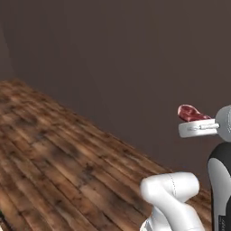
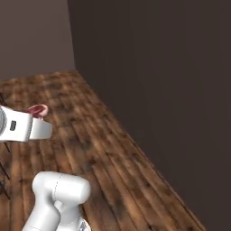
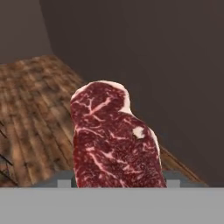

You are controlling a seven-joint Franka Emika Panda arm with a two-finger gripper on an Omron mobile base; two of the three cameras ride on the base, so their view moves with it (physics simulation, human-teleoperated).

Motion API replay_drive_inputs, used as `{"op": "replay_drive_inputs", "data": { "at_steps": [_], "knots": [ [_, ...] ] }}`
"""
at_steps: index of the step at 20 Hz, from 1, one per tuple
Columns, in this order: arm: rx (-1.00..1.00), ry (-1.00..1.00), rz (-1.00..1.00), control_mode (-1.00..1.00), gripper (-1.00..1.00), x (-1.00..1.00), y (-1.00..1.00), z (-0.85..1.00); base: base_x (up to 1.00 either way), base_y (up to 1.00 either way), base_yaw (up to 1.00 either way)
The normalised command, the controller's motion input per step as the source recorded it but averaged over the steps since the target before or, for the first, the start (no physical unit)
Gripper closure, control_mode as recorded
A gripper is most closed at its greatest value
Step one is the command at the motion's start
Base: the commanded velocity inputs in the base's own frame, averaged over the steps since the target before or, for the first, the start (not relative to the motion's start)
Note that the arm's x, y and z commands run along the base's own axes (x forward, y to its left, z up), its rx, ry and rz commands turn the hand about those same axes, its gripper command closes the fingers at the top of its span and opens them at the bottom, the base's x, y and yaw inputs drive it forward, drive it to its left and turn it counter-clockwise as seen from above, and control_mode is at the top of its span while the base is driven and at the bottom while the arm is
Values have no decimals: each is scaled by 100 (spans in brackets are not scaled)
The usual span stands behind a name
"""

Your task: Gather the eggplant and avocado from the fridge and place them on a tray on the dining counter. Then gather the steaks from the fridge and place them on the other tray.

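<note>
A dark red marbled steak (image 3: 114, 140) with a pale fat rim stands up from between my fingers in the hand view, hiding the fingertips. My gripper (image 1: 194, 119) is shut on this steak (image 1: 191, 112) and carries it high above the floor at the right of the left base view. In the right base view the gripper (image 2: 39, 116) and the steak (image 2: 37, 109) sit at the left edge. The fridge, the avocado, both trays, the dining counter and the paler steak are out of view.
A plain dark brown wall (image 1: 135, 67) stands close ahead and runs off to the right (image 2: 158, 90). A wooden plank floor (image 1: 58, 158) stretches below. Thin dark rods (image 2: 2, 173) show at the left edge.
</note>
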Motion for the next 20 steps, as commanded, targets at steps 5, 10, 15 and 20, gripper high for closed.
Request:
{"op": "replay_drive_inputs", "data": {
  "at_steps": [5, 10, 15, 20],
  "knots": [
    [0, 0, 0, 100, 100, 0, 0, 0, 89, -14, 79],
    [0, 0, 0, 100, 100, 0, 0, 0, 88, -14, 79],
    [0, 0, 0, 100, 100, 0, 0, 0, 89, -15, 79],
    [0, 0, 0, 100, 100, 0, 0, 0, 87, -35, 72]
  ]
}}
